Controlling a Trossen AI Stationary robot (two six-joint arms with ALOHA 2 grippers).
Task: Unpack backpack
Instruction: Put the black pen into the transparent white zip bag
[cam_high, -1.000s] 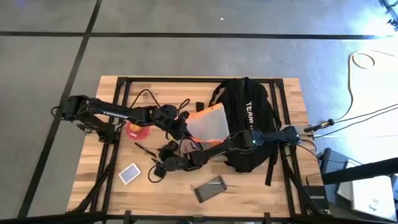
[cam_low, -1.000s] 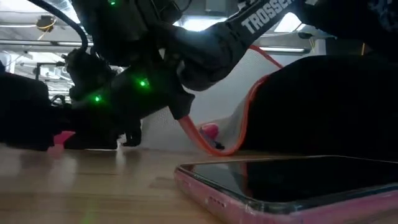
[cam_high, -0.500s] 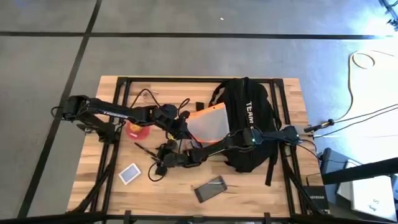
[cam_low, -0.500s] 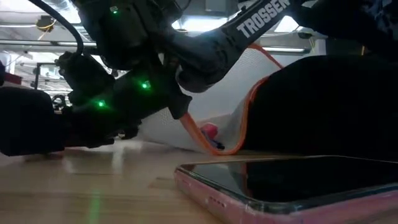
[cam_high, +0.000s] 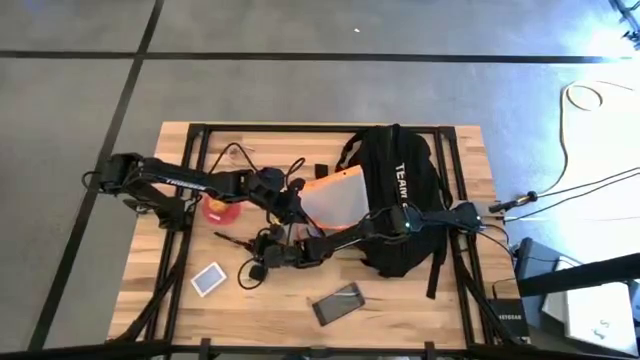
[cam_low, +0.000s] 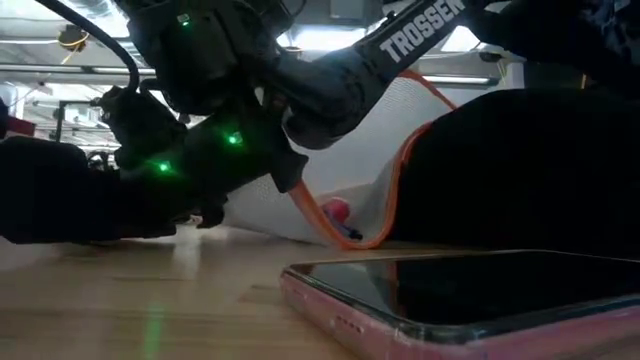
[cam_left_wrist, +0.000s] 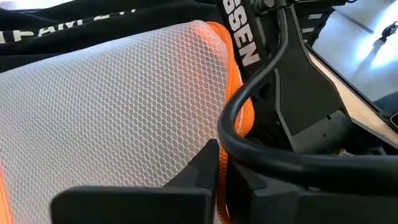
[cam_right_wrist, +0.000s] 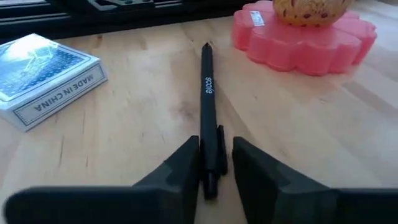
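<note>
The black backpack (cam_high: 400, 200) lies on the table's right half, "TEAM" lettering up. A white mesh pouch (cam_high: 335, 198) with orange trim sticks out of its left side, and my left gripper (cam_high: 296, 212) is shut on the pouch's edge. A black pen (cam_right_wrist: 208, 93) lies flat on the wood left of the pouch. My right gripper (cam_high: 260, 250) reaches across in front of the backpack, low over the table, and is still open around the pen's near end. My left gripper pinches the pouch's orange trimmed edge (cam_left_wrist: 231, 93) between its two fingers, coming level from the table's left. The mesh spreads from there toward the backpack, lifted off the table. My right gripper has the pen's end (cam_right_wrist: 211, 177) between its two fingers (cam_right_wrist: 186, 168), at their free ends. The fingers come low from the table's right and lie along the pen. The pen rests flat on the wood, pointing away from the gripper.
A pink flower-shaped thing (cam_high: 220, 208) sits just beyond the pen, and a blue card box (cam_high: 208, 280) lies toward the near left. A phone in a pink case (cam_high: 338, 303) lies near the front edge. Black cables (cam_high: 240, 160) lie at the far left.
My right gripper has come down a little, hardly moving sideways, staying low over the wood.
</note>
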